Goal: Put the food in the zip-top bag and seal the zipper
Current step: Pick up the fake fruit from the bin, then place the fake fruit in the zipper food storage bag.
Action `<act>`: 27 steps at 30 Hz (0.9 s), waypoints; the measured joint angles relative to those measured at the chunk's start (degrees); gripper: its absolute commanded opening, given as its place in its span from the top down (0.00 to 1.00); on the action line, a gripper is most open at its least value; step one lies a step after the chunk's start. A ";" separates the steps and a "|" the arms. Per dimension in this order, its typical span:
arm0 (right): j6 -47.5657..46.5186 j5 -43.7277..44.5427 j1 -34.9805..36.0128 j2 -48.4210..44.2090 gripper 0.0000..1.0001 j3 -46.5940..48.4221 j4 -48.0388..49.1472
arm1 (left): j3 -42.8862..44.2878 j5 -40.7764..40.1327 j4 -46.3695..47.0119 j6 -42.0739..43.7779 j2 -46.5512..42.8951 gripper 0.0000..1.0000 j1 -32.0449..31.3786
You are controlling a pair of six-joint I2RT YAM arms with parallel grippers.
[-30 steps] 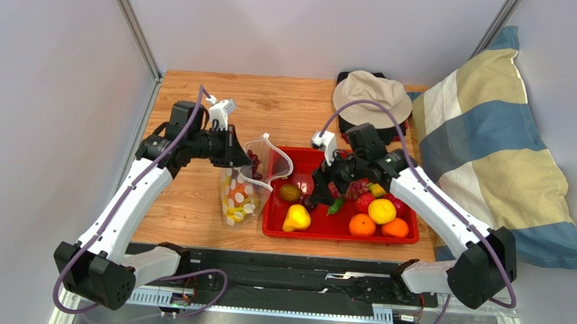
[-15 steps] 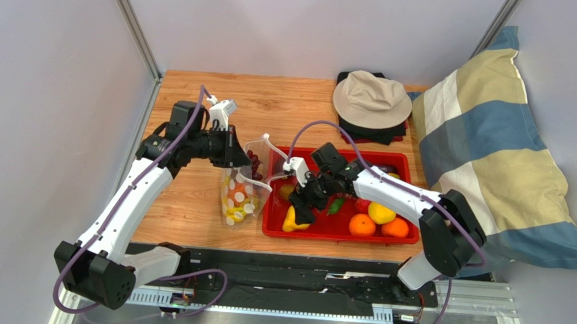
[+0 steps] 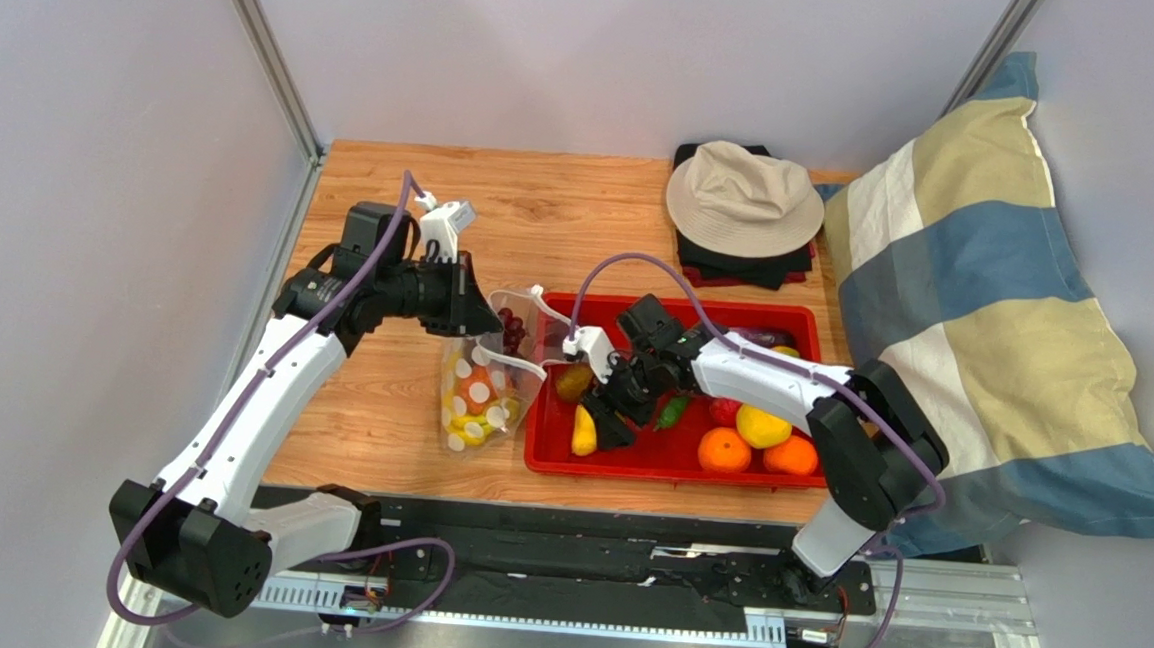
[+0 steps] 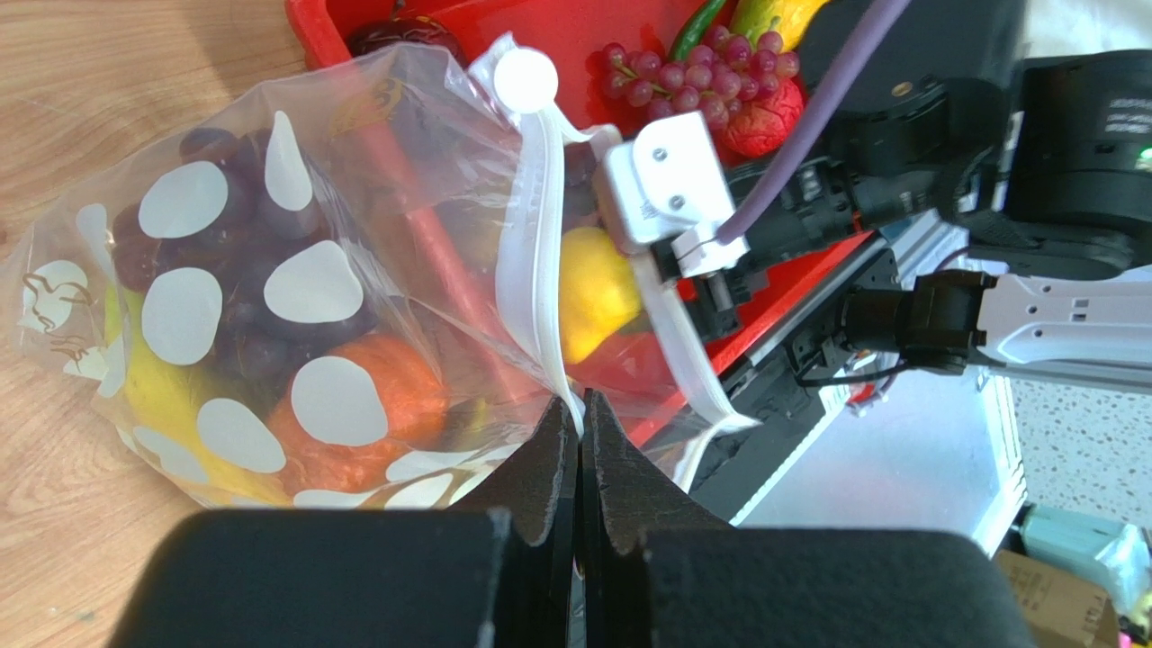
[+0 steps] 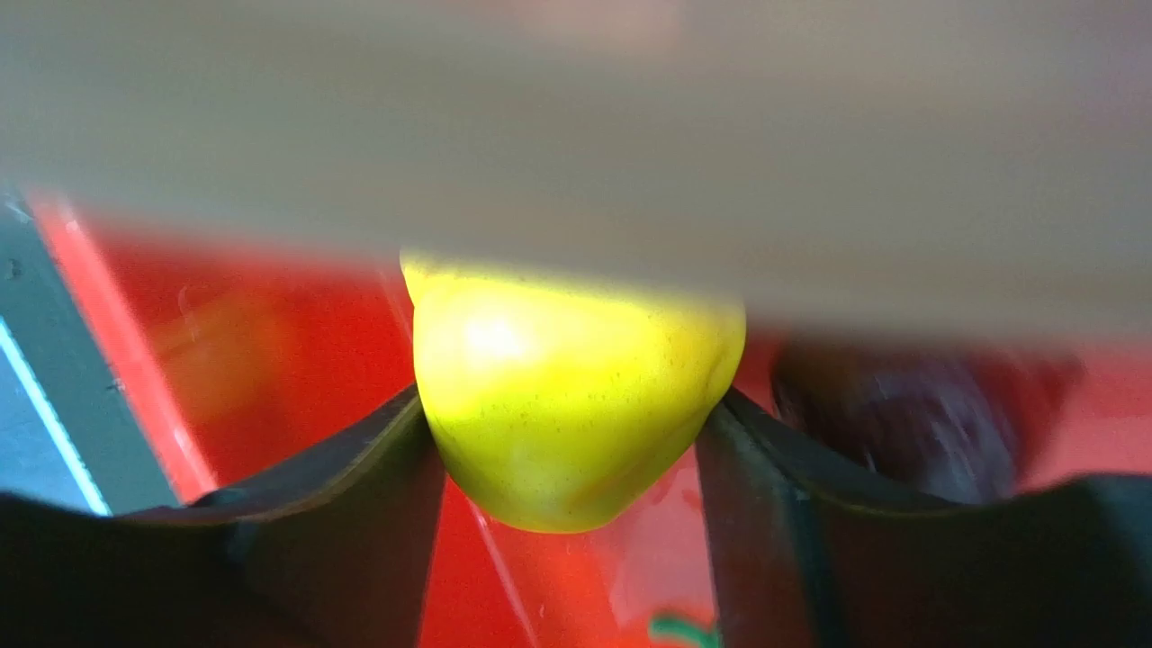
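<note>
The zip-top bag (image 3: 482, 386) stands open on the wooden table, left of the red tray (image 3: 680, 470). It holds dark grapes, an orange fruit and yellow pieces (image 4: 271, 297). My left gripper (image 3: 476, 306) is shut on the bag's white zipper strip (image 4: 534, 243) and holds the mouth up; its tips show in the left wrist view (image 4: 580, 405). My right gripper (image 3: 603, 416) is in the tray's front left corner, with its fingers pressed on both sides of a yellow pear (image 3: 583, 433). The pear shows in the middle of the right wrist view (image 5: 568, 392).
The tray also holds an orange (image 3: 725, 451), a yellow round fruit (image 3: 762, 423), a strawberry, a green chilli and red grapes (image 4: 683, 81). A beige hat (image 3: 743, 196) lies on dark cloth at the back. A striped pillow (image 3: 977, 289) leans at the right.
My right gripper has come down in the tray's front left corner and is closing on the yellow pear. The left arm and the bag have not moved.
</note>
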 measured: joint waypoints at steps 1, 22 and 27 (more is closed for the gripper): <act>-0.04 0.02 -0.33 -0.68 0.50 -0.13 -0.35 | 0.00 0.02 -0.07 0.04 0.00 1.00 0.04; 5.99 -3.87 -10.29 -14.60 0.59 24.04 -8.37 | -0.11 1.25 -0.22 0.83 0.26 1.00 0.04; 8.17 -4.35 -6.58 -8.66 0.58 28.92 -4.28 | -0.09 1.79 -0.20 0.92 0.61 1.00 0.04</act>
